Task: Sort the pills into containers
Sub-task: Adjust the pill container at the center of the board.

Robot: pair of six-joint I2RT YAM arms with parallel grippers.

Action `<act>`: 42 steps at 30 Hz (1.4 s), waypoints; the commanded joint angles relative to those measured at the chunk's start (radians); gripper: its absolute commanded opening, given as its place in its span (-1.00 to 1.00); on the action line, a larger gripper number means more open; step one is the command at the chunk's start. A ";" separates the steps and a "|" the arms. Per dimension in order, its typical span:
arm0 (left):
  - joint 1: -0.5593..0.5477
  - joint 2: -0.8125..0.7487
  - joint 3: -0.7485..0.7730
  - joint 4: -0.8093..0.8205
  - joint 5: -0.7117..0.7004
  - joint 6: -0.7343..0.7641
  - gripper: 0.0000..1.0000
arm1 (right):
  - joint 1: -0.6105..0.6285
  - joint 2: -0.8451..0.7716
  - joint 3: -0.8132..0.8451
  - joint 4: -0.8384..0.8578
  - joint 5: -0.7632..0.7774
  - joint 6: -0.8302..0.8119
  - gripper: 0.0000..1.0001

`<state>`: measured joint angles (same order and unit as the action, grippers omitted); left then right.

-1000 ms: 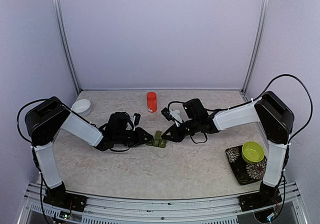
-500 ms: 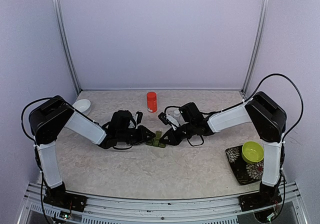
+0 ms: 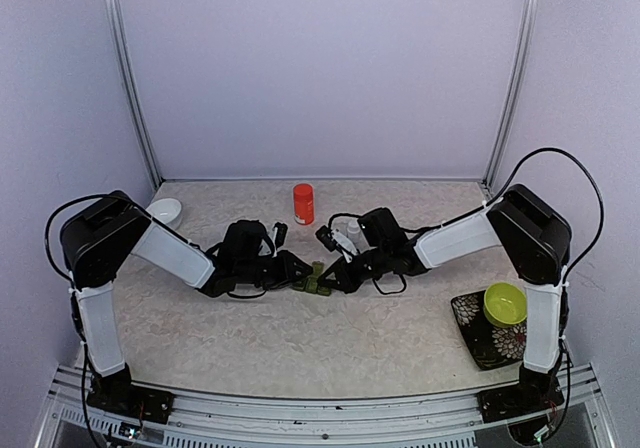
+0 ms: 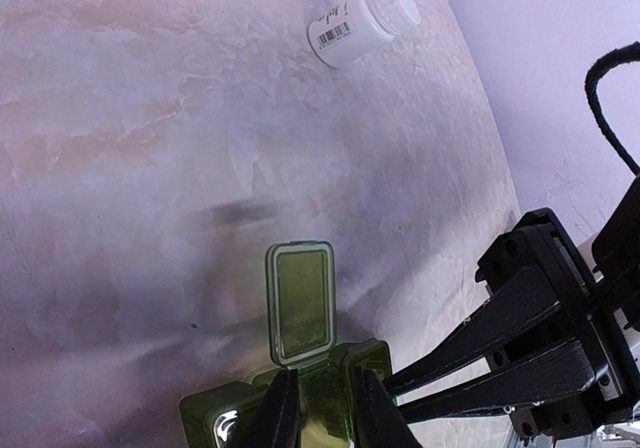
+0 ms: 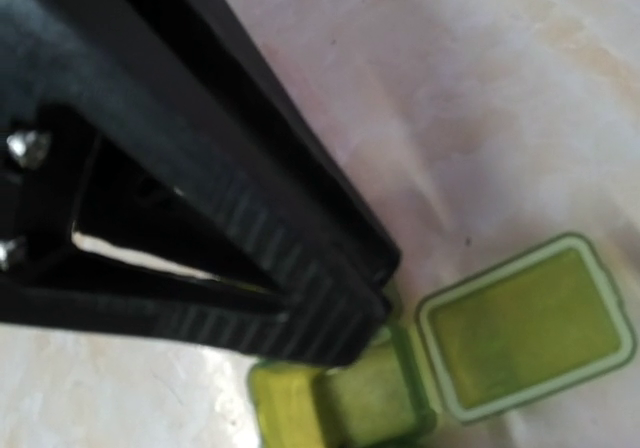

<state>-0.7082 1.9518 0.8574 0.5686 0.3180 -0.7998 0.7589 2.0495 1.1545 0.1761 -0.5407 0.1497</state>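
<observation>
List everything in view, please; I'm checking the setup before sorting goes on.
pill box: 1, dark green, table centre, one lid open
red-orange bottle: 1, upright, behind the pill box
white pill bottle: 1, upright
white bowl: 1, far left
lime-green bowl: 1, on the mat
mat: 1, dark floral, near right
left claw: black, part open, at the pill box
right claw: black, shut, tip at the pill box

- The right arm [image 3: 460, 236] has swung left, so its elbow and wrist now sit nearer the table's middle than a second ago.
- The right gripper [image 3: 332, 279] has dropped in to the pill box [image 3: 316, 286]. Its tip now touches the box, and its fingers have closed the last small gap.
- The left gripper [image 3: 300, 282] has slid slightly right, up against the box's other side.
</observation>
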 commanded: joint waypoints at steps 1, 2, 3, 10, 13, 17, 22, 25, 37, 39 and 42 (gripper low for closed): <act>0.000 0.043 0.003 -0.078 0.004 0.004 -0.58 | 0.015 0.040 -0.060 -0.045 0.033 -0.009 -0.83; 0.000 0.045 0.003 -0.080 0.002 0.004 -0.58 | 0.016 0.039 -0.067 -0.043 0.036 -0.009 -0.83; 0.000 0.047 0.002 -0.081 0.004 0.004 -0.58 | 0.016 0.037 -0.074 -0.041 0.037 -0.009 -0.83; 0.002 0.062 -0.001 -0.094 -0.002 -0.004 -0.58 | 0.016 0.047 -0.079 -0.043 0.039 -0.013 -0.84; 0.007 0.060 -0.007 -0.092 -0.004 -0.007 -0.59 | 0.015 0.041 -0.074 -0.047 0.038 -0.019 -0.84; 0.009 0.039 -0.015 -0.075 -0.004 -0.002 -0.58 | 0.016 0.017 -0.045 -0.070 0.040 -0.036 -0.83; 0.014 -0.012 0.006 -0.056 -0.005 0.029 -0.53 | 0.016 0.000 0.046 -0.144 0.062 -0.066 -0.79; 0.013 -0.032 0.030 -0.053 0.004 0.042 -0.52 | 0.016 0.000 0.080 -0.163 0.063 -0.074 -0.78; 0.014 -0.112 0.064 0.017 0.048 0.048 -0.29 | 0.014 -0.086 0.135 -0.189 0.076 -0.090 -0.54; 0.016 -0.143 0.054 0.015 0.036 0.051 -0.19 | 0.008 -0.121 0.128 -0.185 0.100 -0.089 -0.37; 0.019 -0.192 0.036 0.002 0.020 0.064 -0.06 | -0.016 -0.164 0.113 -0.181 0.157 -0.080 -0.12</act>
<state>-0.6960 1.8385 0.8989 0.5529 0.3477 -0.7605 0.7616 1.9785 1.2621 -0.0097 -0.4522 0.0681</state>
